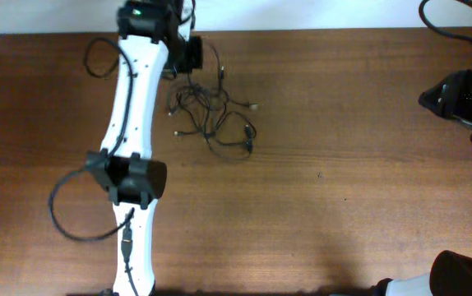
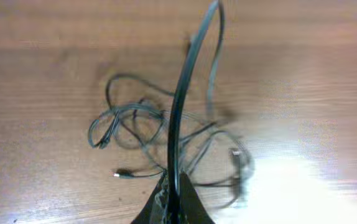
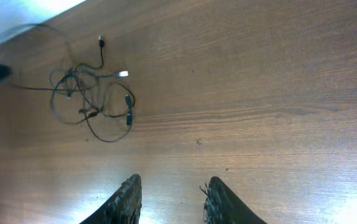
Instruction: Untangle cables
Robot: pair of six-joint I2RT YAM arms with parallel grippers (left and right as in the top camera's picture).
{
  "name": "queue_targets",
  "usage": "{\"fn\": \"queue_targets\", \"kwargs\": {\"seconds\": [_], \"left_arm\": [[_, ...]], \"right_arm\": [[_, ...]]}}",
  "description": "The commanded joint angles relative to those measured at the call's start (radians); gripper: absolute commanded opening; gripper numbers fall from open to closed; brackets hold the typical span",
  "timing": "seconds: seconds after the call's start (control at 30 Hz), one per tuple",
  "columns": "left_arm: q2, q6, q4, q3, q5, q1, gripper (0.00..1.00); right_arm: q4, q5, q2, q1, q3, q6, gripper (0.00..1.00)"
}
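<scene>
While the cables (image 1: pixel 211 115) sit in one knotted heap at the far-left part of the worktop (image 1: pixel 343 189), this looks like the very first untangling step.

Left gripper (image 2: pixel 172 200) is clamped on one strand (image 2: pixel 185 106), which arcs up from its fingers above the rest of the pile, so I'd guess it's trying to tease a single cord free. Next move probably wants a slow draw away from the heap, otherwise the loops may just drag along with it. Something pinning the pile would help, but the right gripper (image 3: pixel 173 186) is partly open with nothing in it, well apart over on the right side. Worktop is brown wood grain with a bit of glare. There's a pale strip past the far edge, can't tell if that's wall or floor.
</scene>
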Motion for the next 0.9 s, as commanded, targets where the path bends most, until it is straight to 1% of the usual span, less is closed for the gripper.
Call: {"fn": "queue_targets", "kwargs": {"seconds": [0.0, 0.03, 0.17, 0.3, 0.5, 0.57, 0.73, 0.87], "left_arm": [[-0.069, -0.005, -0.069, 0.177, 0.105, -0.003, 0.00], [-0.079, 0.004, -0.092, 0.238, 0.135, -0.008, 0.00], [-0.108, 0.010, -0.102, 0.344, 0.175, -0.024, 0.00], [-0.188, 0.010, -0.015, 0.345, 0.185, -0.035, 0.00], [-0.271, 0.010, 0.098, 0.345, 0.311, -0.035, 0.00], [-0.281, 0.009, 0.113, 0.345, 0.352, -0.035, 0.00], [-0.281, 0.009, 0.116, 0.337, 0.486, -0.035, 0.00], [-0.281, 0.009, 0.118, 0.337, 0.528, -0.035, 0.00]], "right_arm": [[0.002, 0.001, 0.029, 0.008, -0.005, -0.008, 0.35], [0.002, -0.018, 0.038, 0.008, -0.005, -0.008, 0.35], [0.008, -0.025, 0.041, 0.019, -0.005, -0.008, 0.35], [0.019, -0.025, 0.042, 0.054, -0.005, -0.008, 0.35], [0.055, -0.026, 0.045, 0.138, -0.006, 0.007, 0.35], [0.079, -0.026, 0.045, 0.177, -0.006, 0.037, 0.35], [0.212, -0.024, 0.047, 0.308, -0.012, 0.221, 0.34], [0.346, -0.001, 0.051, 0.412, -0.049, 0.359, 0.34]]}}
